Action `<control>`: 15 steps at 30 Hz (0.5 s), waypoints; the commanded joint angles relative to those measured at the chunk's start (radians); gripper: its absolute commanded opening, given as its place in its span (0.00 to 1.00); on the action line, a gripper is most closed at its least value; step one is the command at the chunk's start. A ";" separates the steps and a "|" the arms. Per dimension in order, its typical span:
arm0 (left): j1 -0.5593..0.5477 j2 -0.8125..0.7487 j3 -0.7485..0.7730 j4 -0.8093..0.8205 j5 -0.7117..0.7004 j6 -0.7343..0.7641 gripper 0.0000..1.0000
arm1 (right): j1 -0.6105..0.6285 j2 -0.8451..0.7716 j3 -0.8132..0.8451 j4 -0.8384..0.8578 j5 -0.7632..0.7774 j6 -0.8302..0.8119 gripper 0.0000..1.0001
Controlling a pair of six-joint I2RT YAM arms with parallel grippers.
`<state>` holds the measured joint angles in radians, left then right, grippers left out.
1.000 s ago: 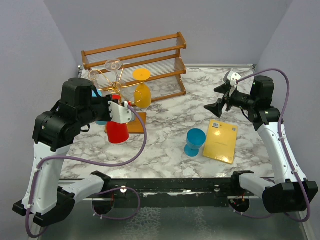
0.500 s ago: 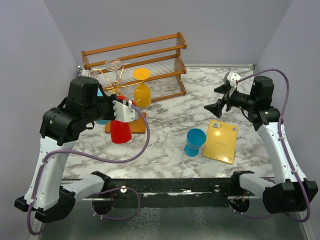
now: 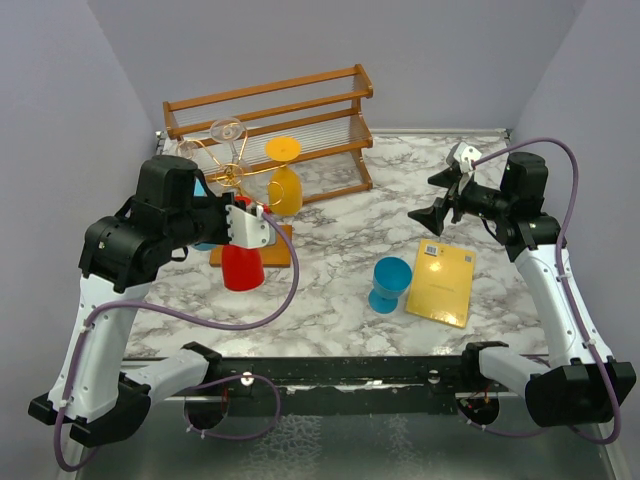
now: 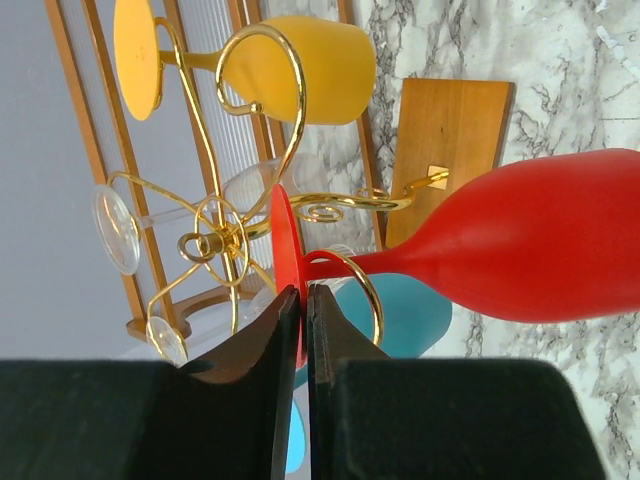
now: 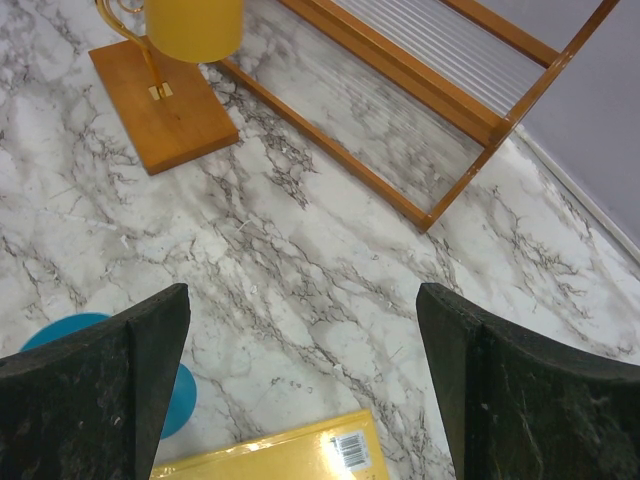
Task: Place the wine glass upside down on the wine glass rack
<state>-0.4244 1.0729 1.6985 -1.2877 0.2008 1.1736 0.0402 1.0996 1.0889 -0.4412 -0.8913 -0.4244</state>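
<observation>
My left pincer (image 4: 300, 290) is starting to open its fingers, easing its grip on the red wine glass (image 4: 540, 235) at the thin rim of its foot, which is sitting in the slit between them. Just past my fingertips, the stem is passing through a curled gold arm of the wine glass rack (image 4: 240, 235), and the bowl is hanging mouth down below. Farther ahead, a yellow glass (image 4: 300, 70) is hanging from another arm, with a slatted wooden shelf (image 3: 320, 130) standing beyond. Well off to the side, my right pincer (image 5: 305, 390) is spreading wide, gripping nothing, hovering over the marble table (image 5: 300, 260).
</observation>
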 commanded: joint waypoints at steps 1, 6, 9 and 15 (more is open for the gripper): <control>0.006 -0.014 -0.004 -0.023 0.065 0.001 0.13 | 0.004 0.005 -0.009 0.031 0.009 -0.015 0.95; 0.006 -0.017 -0.003 -0.030 0.078 -0.001 0.16 | 0.003 0.005 -0.010 0.030 0.012 -0.017 0.95; 0.006 -0.018 -0.008 -0.032 0.085 -0.006 0.17 | 0.004 0.005 -0.011 0.031 0.014 -0.017 0.95; 0.006 -0.025 -0.010 -0.040 0.112 -0.016 0.19 | 0.004 0.004 -0.011 0.032 0.015 -0.019 0.95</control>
<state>-0.4244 1.0683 1.6962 -1.3144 0.2523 1.1690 0.0402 1.1004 1.0889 -0.4408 -0.8909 -0.4252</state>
